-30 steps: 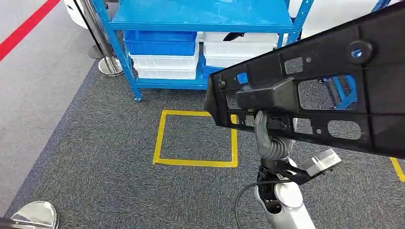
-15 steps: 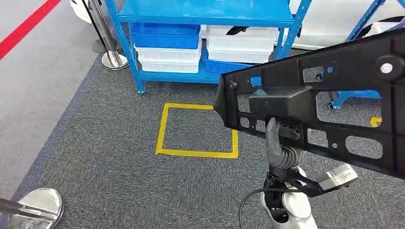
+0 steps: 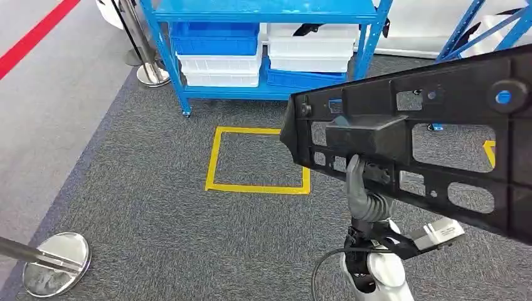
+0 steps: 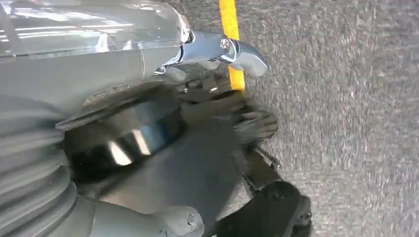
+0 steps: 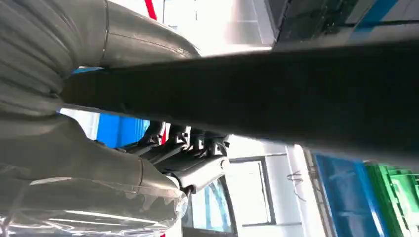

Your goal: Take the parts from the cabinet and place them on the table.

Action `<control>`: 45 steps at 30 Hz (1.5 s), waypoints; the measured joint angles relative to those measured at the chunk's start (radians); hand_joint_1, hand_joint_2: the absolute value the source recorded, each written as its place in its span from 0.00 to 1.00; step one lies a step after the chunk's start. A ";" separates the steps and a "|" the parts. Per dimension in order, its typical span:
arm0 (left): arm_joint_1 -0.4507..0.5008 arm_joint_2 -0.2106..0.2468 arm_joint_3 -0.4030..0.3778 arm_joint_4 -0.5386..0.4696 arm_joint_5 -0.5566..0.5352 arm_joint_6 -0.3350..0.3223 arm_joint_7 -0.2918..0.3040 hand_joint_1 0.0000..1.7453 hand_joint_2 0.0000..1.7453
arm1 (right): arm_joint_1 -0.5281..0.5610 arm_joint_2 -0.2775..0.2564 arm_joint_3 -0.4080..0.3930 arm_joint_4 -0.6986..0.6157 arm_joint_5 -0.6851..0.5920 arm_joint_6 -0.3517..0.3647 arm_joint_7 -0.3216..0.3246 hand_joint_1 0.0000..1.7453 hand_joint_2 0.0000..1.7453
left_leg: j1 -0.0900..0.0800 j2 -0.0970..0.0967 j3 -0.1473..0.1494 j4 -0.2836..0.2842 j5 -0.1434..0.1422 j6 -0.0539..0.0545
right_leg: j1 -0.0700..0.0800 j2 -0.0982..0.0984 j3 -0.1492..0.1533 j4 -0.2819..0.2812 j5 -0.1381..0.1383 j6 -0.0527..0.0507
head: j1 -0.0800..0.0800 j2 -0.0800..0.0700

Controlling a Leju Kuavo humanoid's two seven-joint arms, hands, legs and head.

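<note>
The right hand [image 3: 364,191] has its fingers closed under a big black plastic panel [image 3: 439,144], held up over grey carpet [image 3: 125,207]; the left hand [image 4: 254,126] hangs with fingers open, holding nothing; ahead stand a blue rack [image 3: 169,69] of bins [image 3: 216,44], a yellow tape square [image 3: 213,157], a post base [image 3: 56,263]

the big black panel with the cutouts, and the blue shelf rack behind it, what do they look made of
The large black perforated panel, gripped from below by the right hand, looks like moulded plastic: matte finish, cast-in ribs and a boxy raised block. The blue shelf rack looks like painted steel: thin angled posts, flat glossy shelf. Neither is certain from looks alone.
</note>
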 joint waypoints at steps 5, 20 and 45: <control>0.002 -0.024 0.000 0.002 0.001 0.037 0.005 0.00 1.00 | 0.009 0.000 -0.003 -0.002 0.029 -0.024 -0.013 1.00 1.00 | 0.004 0.007 -0.030 -0.027 0.042 0.035 | -0.007 0.003 -0.014 -0.003 0.006 0.030 | -0.008 0.000; 0.002 -0.012 0.000 0.002 -0.007 -0.012 0.008 0.00 1.00 | 0.020 0.000 -0.009 -0.002 0.075 -0.065 -0.016 1.00 1.00 | 0.003 0.009 -0.162 0.022 0.125 0.001 | -0.009 0.007 0.148 -0.023 -0.117 0.008 | 0.003 0.000; 0.011 0.016 0.002 0.002 -0.012 0.008 0.035 0.00 1.00 | 0.091 0.003 -0.085 0.006 0.087 -0.129 -0.026 1.00 1.00 | 0.015 0.048 -0.086 -0.019 0.084 0.034 | -0.018 0.008 -0.026 0.240 -0.178 0.047 | 0.006 0.000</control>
